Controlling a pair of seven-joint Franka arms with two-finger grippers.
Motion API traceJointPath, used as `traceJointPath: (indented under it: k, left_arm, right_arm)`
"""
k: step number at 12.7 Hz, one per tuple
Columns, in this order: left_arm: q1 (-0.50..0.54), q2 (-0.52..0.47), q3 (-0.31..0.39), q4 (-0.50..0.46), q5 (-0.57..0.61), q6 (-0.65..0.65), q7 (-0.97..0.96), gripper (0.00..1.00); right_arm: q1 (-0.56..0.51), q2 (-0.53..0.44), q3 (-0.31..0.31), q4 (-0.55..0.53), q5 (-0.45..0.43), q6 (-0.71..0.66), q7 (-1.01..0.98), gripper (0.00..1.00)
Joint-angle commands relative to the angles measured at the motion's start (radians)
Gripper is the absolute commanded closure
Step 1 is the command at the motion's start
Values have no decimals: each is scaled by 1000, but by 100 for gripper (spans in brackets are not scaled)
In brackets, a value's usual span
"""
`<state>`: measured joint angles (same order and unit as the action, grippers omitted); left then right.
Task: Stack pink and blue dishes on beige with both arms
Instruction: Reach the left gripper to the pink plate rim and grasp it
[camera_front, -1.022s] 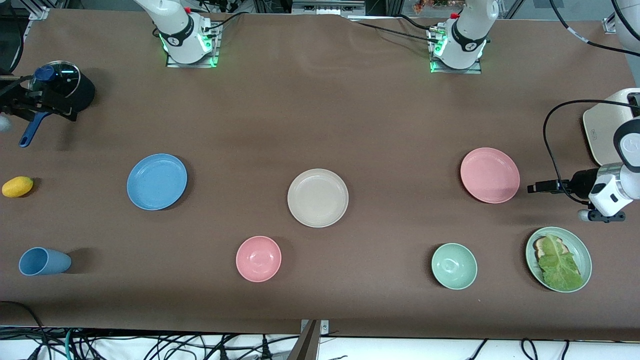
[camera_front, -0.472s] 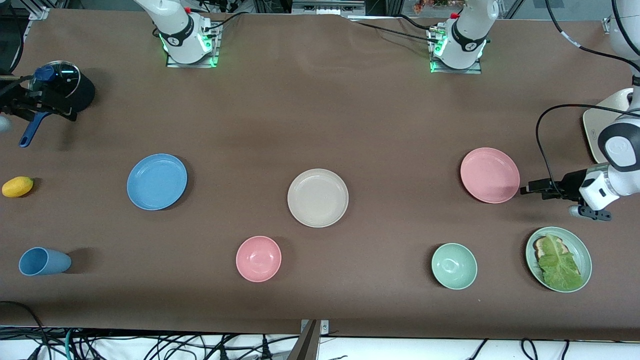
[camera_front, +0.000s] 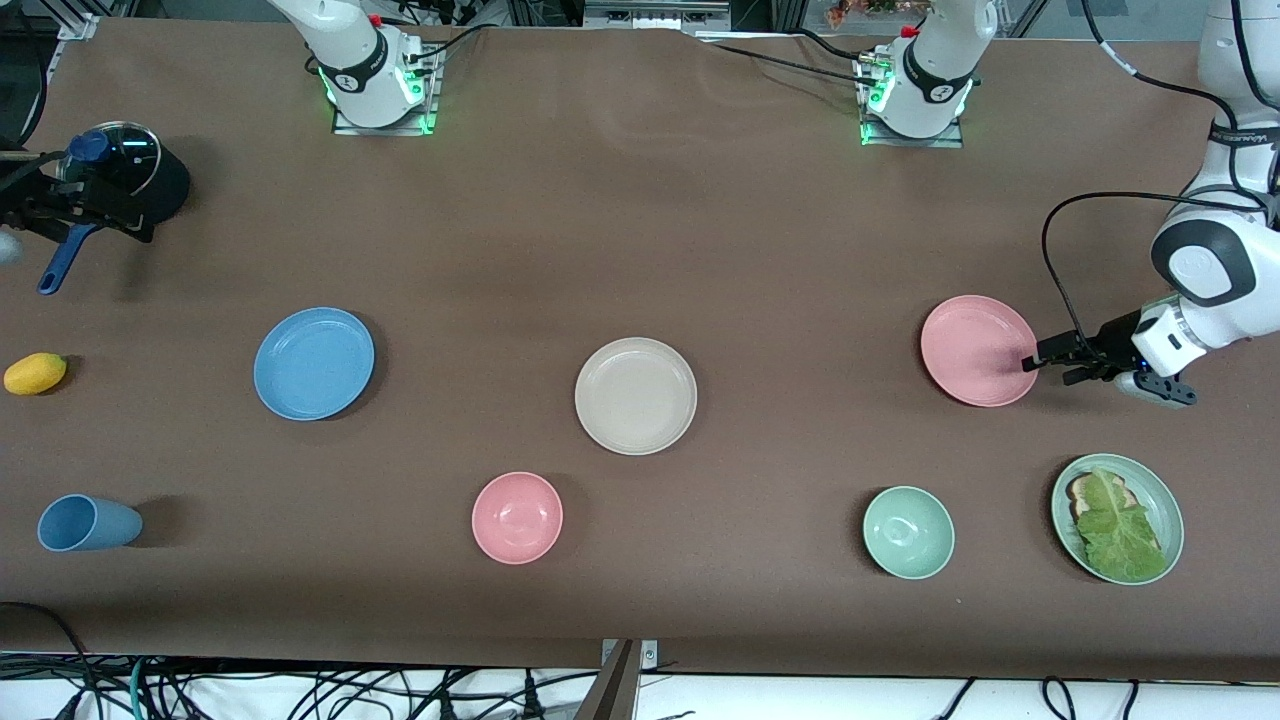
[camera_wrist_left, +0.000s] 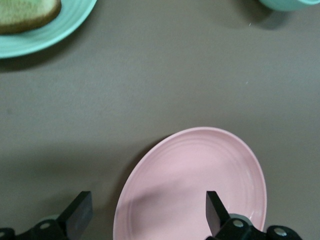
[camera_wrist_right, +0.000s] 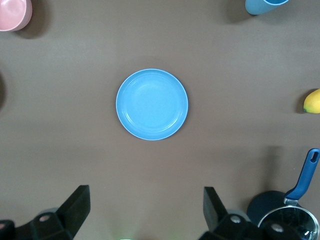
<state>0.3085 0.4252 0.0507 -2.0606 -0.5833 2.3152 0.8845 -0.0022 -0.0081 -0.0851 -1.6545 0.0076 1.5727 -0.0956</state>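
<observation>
The pale pink plate (camera_front: 978, 350) lies toward the left arm's end of the table. My left gripper (camera_front: 1036, 362) is low at its rim and open. In the left wrist view the left gripper (camera_wrist_left: 147, 215) straddles the pink plate's (camera_wrist_left: 200, 185) edge, one finger over the plate and one over bare table. The sky blue plate (camera_front: 314, 362) lies toward the right arm's end, and the beige plate (camera_front: 636, 395) sits between the two. My right gripper (camera_wrist_right: 145, 210) hangs open high over the table, looking down on the blue plate (camera_wrist_right: 152, 104); the front view shows it at the left edge.
Nearer the front camera stand a pink bowl (camera_front: 517, 517), a green bowl (camera_front: 908, 532), a green plate (camera_front: 1172, 505) with bread and lettuce, and a blue cup (camera_front: 85, 523) on its side. A lemon (camera_front: 35, 373) and a lidded pot (camera_front: 125, 170) sit at the right arm's end.
My left gripper has moved from beside the pink plate up to its rim, and that arm's wrist has swung with it. The plates and the right arm have not moved.
</observation>
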Motion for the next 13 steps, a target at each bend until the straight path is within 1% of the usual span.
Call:
traceJointPath:
  k: [1, 6, 9, 10, 11, 12, 13]
  left_arm:
    - [23, -8, 0, -29, -41, 16, 57, 0]
    - [21, 49, 0, -29, -136, 41, 59, 0]
    - [18, 70, 0, -27, -162, 44, 57, 2]
    - [17, 70, 0, -27, -164, 44, 57, 15]
    - [17, 67, 0, -27, -164, 43, 57, 39]
    - [20, 67, 0, -27, -164, 41, 57, 66]
    - [23, 64, 0, -27, -164, 36, 59, 88]
  right_arm:
    - [-5, 4, -1, 16, 18, -6, -16, 0]
    - [-5, 4, -1, 16, 18, -6, -16, 0]
    - [-5, 4, -1, 16, 18, -8, -16, 0]
    - [-5, 4, -1, 15, 18, -8, -16, 0]
    - [-5, 4, -1, 16, 23, -8, -16, 0]
    - [-5, 4, -1, 16, 23, -8, -16, 0]
    - [-5, 4, -1, 16, 23, -8, -16, 0]
